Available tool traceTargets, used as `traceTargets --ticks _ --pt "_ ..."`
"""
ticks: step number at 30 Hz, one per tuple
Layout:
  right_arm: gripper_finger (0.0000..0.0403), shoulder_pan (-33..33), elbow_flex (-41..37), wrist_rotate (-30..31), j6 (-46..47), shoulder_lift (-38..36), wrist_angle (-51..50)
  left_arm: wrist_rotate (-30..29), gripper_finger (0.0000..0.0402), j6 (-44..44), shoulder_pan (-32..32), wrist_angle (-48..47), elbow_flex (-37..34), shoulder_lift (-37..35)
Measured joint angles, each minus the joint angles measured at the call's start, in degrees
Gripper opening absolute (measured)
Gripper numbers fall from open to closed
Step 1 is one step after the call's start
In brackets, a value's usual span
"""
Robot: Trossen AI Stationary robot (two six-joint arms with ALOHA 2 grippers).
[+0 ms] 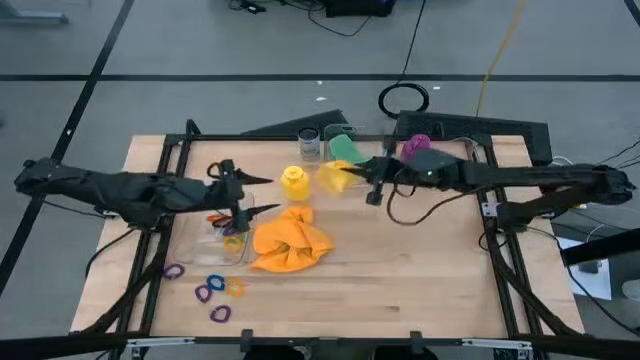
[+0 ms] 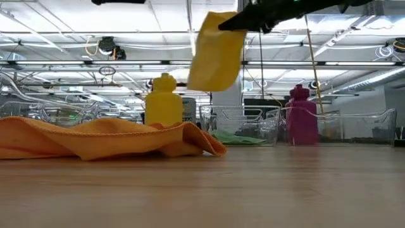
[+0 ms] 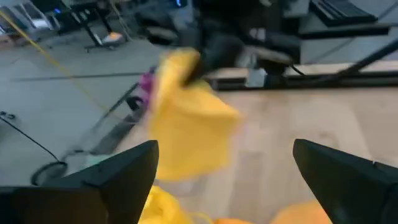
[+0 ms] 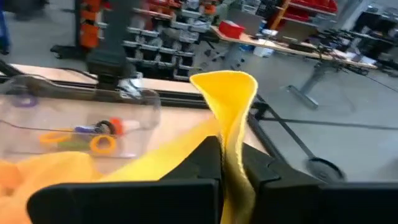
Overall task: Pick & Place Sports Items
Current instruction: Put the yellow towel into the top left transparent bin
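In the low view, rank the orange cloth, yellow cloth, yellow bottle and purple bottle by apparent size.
1. orange cloth, widest, though nearest the camera.
2. yellow cloth, hanging from the right gripper.
3. yellow bottle and purple bottle: alike, unranked; yellow is partly hidden.

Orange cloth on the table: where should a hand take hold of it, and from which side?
Grip a raised fold of the orange cloth from straight above; it lies crumpled in a heap with ridges that stand up. The open left hand is nearest.
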Motion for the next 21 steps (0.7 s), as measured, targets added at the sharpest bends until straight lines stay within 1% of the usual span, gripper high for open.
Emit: traceTargets --ticks 1,3,8,12,16,19,21 --pt "0.0 -1.0 0.0 -0.4 0.2 -0.8 -1.2 0.3 0.031 -0.7 -0.6 -0.7 -0.1 -0.2" --pt "0.0 -3.6 0.0 -3.3 1.6 -1.9 -3.1 0.8 0.031 -1.5 -1.7 -1.3 -0.1 -0.9" --pt "0.0 -12.0 0.0 -16.7 5.6 -2.3 -6.2 3.4 0.031 -2.1 -3.4 -1.6 0.0 0.1" --pt "0.0 -18.0 0.0 -21.8 6.3 -0.7 -6.5 3.4 0.031 -2.1 -4.1 -1.4 0.0 1.6" --pt "0.0 -23.4 0.0 -28.8 8.1 1.9 -6.3 3.4 0.031 -2.1 -4.6 -1.6 0.0 3.8" --pt "0.0 -26.4 0.0 -31.7 9.0 4.8 -6.4 3.7 0.031 -2.1 -4.7 -1.3 0.0 5.6" --pt "0.0 -27.6 0.0 -33.1 9.1 6.6 -6.3 5.0 0.031 -2.0 -4.7 -1.3 0.0 6.8"
